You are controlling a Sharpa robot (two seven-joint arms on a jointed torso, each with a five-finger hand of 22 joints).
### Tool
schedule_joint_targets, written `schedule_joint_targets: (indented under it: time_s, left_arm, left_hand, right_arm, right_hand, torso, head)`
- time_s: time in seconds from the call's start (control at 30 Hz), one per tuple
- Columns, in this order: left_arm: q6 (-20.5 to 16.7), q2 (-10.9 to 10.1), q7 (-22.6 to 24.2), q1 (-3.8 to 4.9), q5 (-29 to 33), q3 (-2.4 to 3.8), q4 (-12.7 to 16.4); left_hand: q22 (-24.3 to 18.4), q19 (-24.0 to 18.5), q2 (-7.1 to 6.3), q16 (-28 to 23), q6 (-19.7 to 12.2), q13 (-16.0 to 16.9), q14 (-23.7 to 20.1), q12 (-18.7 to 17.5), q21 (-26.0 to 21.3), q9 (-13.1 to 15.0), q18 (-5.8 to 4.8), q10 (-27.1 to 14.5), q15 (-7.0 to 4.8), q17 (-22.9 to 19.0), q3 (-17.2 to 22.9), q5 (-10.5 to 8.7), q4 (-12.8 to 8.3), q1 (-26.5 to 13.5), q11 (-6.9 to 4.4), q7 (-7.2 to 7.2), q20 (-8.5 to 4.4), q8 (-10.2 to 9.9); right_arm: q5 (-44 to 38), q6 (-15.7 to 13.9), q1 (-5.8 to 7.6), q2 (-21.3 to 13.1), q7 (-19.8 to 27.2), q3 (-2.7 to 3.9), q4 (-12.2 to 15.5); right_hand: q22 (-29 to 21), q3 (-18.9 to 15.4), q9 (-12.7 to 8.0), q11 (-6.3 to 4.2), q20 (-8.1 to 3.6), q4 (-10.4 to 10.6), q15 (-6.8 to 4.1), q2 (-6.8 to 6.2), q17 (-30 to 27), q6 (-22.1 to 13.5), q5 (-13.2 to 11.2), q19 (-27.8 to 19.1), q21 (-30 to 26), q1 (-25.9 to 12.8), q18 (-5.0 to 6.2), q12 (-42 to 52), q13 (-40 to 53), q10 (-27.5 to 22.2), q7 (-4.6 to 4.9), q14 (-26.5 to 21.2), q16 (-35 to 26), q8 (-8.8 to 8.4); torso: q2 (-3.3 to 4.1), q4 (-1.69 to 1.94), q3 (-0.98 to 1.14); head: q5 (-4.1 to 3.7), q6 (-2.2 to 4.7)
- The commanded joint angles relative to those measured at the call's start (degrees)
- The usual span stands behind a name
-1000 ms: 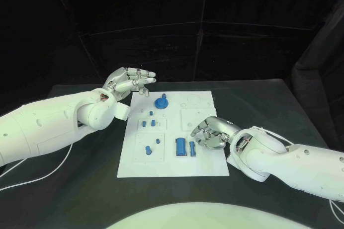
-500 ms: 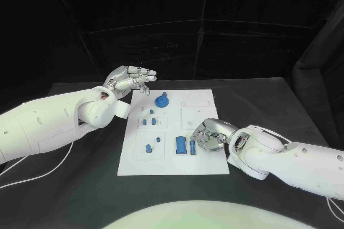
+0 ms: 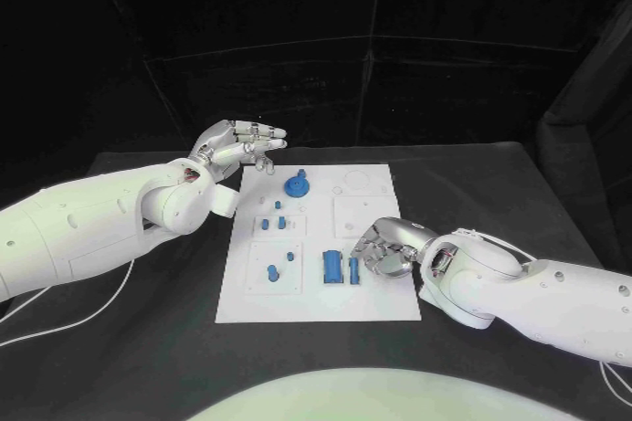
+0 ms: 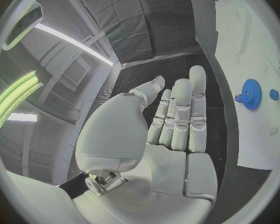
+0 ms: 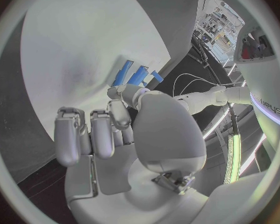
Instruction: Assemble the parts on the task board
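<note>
Two white arms reach in over the black table (image 3: 500, 179) in the head view, with the white task board (image 3: 316, 302) lying flat between them. The left hand (image 3: 237, 149) hangs over the table just off the board's far left corner, fingers apart and holding nothing. The right hand (image 3: 384, 247) is down at the board's right side, just beside the tall blue block (image 3: 333, 268) — its fingers are bent inward, but whether they touch or hold any part I cannot tell. A blue gear (image 3: 299, 186) stands near the board's far end, and small blue pegs (image 3: 273, 225) sit in the left-hand recesses.

Left wrist view: the left hand (image 4: 171, 129) is stretched flat, fingers loosely parted and empty; the gear (image 4: 250, 93) stands on the board (image 4: 258, 144) to the right of the fingers.

Right wrist view: the right hand (image 5: 109, 134) is over the board (image 5: 77, 50), fingers curled, with blue parts (image 5: 132, 74) just past the fingertips — contact unclear.
</note>
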Motion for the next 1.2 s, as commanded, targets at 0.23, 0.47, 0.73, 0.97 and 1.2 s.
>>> schedule_joint_targets:
  time_s: [0.23,0.47,0.73,0.97,1.2]
  left_arm:
    - [0.42,-0.02,0.16,0.09,0.18,0.05,0.00]
    - [0.40,-0.06,0.09,0.09,0.18,0.05,0.05]
    - [0.39,-0.07,0.03,0.09,0.18,0.05,0.06]
    - [0.43,-0.05,-0.01,0.09,0.18,0.05,0.05]
    - [0.50,-0.04,-0.06,0.09,0.18,0.05,0.06]
  left_hand:
    - [-0.09,-0.08,0.12,0.30,-0.51,-0.08,-0.45,0.37,-0.22,0.01,0.81,-0.42,0.00,-0.07,0.05,0.27,-0.35,0.66,0.07,0.00,0.27,0.22]
    - [-0.09,-0.08,0.16,0.33,-0.56,-0.09,-0.46,0.40,-0.22,0.00,0.82,-0.48,0.00,-0.10,0.09,0.27,-0.39,0.71,0.07,0.01,0.27,0.25]
    - [-0.09,-0.08,0.18,0.35,-0.62,-0.10,-0.47,0.43,-0.21,-0.01,0.82,-0.55,-0.01,-0.12,0.12,0.27,-0.45,0.78,0.08,0.02,0.27,0.26]
    - [-0.09,-0.08,0.18,0.35,-0.62,-0.10,-0.47,0.43,-0.21,-0.01,0.82,-0.55,-0.01,-0.12,0.12,0.27,-0.45,0.78,0.08,0.02,0.27,0.26]
    - [-0.09,-0.08,0.18,0.35,-0.62,-0.10,-0.47,0.43,-0.21,-0.01,0.82,-0.55,-0.01,-0.12,0.12,0.27,-0.45,0.78,0.08,0.02,0.27,0.26]
  right_arm:
    - [-0.41,-5.68,0.02,0.08,0.82,0.00,-0.24]
    - [-0.04,-5.82,0.02,0.21,0.15,0.00,-0.67]
    - [-0.41,-4.44,0.01,0.71,-1.39,0.00,-1.35]
    - [-0.50,-3.55,0.00,1.43,-1.98,0.00,-1.70]
    - [-1.82,-3.37,-0.01,2.25,-4.12,0.00,-2.45]
  right_hand:
    - [7.59,-1.37,-2.76,1.39,1.24,0.31,0.95,-1.14,2.13,-9.09,-10.65,1.68,-0.10,-3.89,-0.76,-2.88,-2.38,-1.50,1.70,3.52,0.20,-0.77]
    - [7.56,-7.88,-2.24,1.18,1.35,2.30,0.89,-0.95,2.17,-6.01,-30.15,1.72,-0.17,-5.89,-0.75,-2.64,-2.72,-1.27,1.13,3.52,0.21,0.48]
    - [7.61,-12.69,-2.07,0.31,0.67,3.39,0.16,-0.33,2.20,-2.60,-34.52,1.81,-0.18,-5.90,-0.77,-1.94,-2.54,-0.87,0.10,3.55,0.17,2.08]
    - [7.62,-15.74,-1.96,-0.21,0.20,3.75,-0.32,0.14,2.29,-0.62,-34.60,1.85,-0.20,-5.65,-0.78,-1.80,-2.56,-0.73,-0.58,3.58,0.18,3.00]
    - [7.71,-17.71,-1.92,-0.57,-0.12,3.71,-0.63,0.70,2.38,0.60,-34.61,1.93,-0.16,-5.00,-0.80,-1.67,-2.52,-0.60,-0.98,3.60,0.20,3.46]
  torso:
    - [0.02,0.06,0.00]
    - [0.05,0.02,-0.02]
    - [0.05,0.09,0.03]
    - [0.08,0.04,0.03]
    - [0.09,0.04,0.04]
  head:
    - [0.02,0.11]
    - [0.01,0.02]
    - [0.11,-0.22]
    - [0.19,-0.31]
    - [0.20,-0.55]
